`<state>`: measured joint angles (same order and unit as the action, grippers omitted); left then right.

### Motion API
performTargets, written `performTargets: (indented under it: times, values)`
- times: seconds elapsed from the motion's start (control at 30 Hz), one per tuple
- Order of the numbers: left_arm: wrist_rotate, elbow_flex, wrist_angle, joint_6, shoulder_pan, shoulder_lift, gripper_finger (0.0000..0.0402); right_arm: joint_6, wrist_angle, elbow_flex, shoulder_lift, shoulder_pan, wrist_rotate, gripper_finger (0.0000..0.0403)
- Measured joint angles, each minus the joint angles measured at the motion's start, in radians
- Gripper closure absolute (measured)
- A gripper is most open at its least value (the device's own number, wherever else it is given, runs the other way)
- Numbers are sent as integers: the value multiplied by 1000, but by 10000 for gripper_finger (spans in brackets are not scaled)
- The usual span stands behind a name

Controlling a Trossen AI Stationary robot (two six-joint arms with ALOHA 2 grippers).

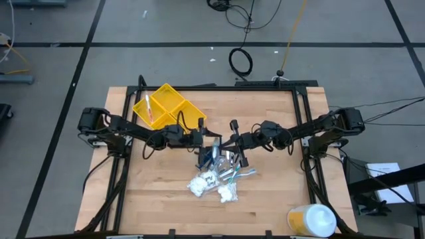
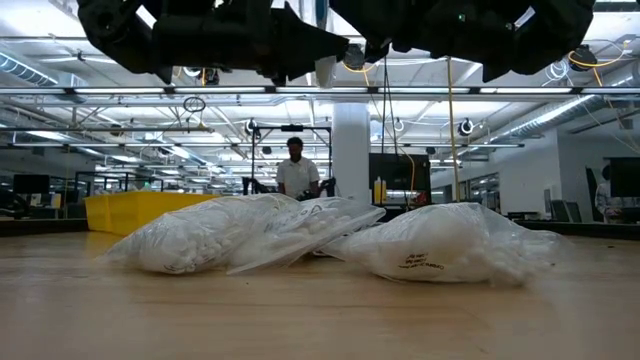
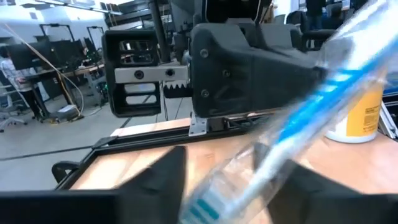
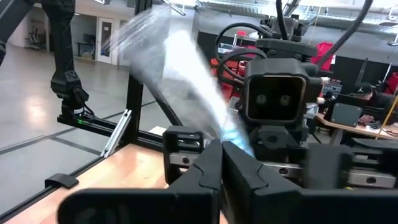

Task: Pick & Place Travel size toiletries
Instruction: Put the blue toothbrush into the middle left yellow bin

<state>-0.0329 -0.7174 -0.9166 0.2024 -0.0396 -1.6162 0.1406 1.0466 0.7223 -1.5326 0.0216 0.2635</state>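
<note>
The two arms meet nose to nose above the middle of the table. My right gripper (image 1: 230,141) (image 4: 221,149) is shut on one end of a clear packet with a blue-and-white stick inside (image 4: 180,68). That same packet (image 3: 323,93) runs slantwise through the mouth of my left gripper (image 1: 204,139) (image 3: 230,186). Below them on the wood lies a pile of travel size toiletries (image 1: 224,169): blue sticks, clear packets and two clear bags of white fluffy lumps (image 1: 201,184) (image 2: 210,235) (image 2: 440,245).
A yellow compartment tray (image 1: 166,106) (image 2: 140,210) stands at the back left of the table, holding a thin item. A large white-and-yellow round container (image 1: 312,219) (image 3: 360,112) lies at the front right corner. A person (image 2: 295,170) stands in the room beyond.
</note>
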Motion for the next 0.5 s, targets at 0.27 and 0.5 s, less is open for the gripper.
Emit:
performTargets:
  times: [0.27,0.5]
  values:
    - [86,3,12,31,-1,-1,384,31,-127,0,8,0,-80,367]
    - [9,3,142,14,10,70,390,84,-301,0,95,0,-194,234]
